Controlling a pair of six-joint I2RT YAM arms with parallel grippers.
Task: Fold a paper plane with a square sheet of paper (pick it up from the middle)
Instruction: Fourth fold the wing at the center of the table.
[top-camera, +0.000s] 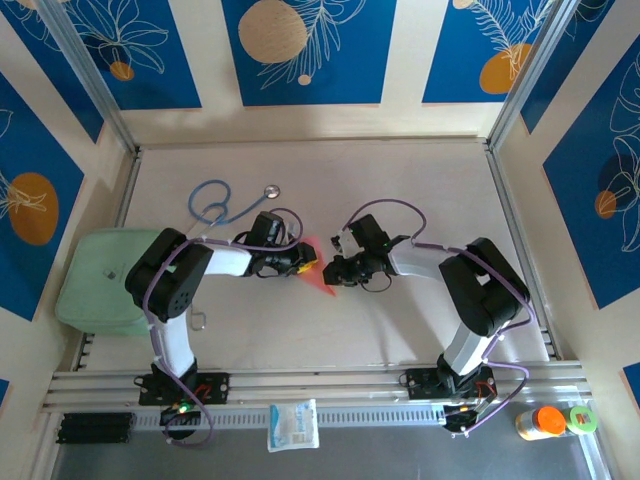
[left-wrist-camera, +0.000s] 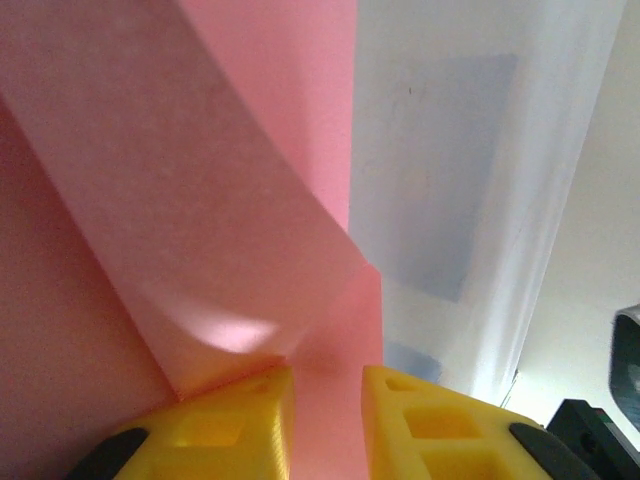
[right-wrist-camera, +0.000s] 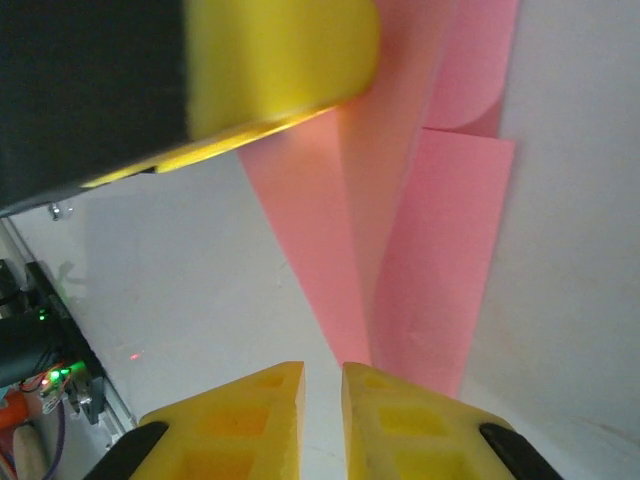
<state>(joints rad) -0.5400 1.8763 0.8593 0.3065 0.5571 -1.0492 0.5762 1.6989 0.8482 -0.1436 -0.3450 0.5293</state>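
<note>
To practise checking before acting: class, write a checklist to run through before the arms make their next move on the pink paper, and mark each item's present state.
1. The pink paper lies between the two grippers: ok.
2. Paper passes between the left gripper fingers: ok.
3. Left gripper actually pinching it: cannot tell.
4. Right gripper lined up at the paper's narrow end: ok; gripping it: cannot tell.
5. Folded layers visible in the paper: ok.
6. Stethoscope lying apart from the paper: ok.
</note>
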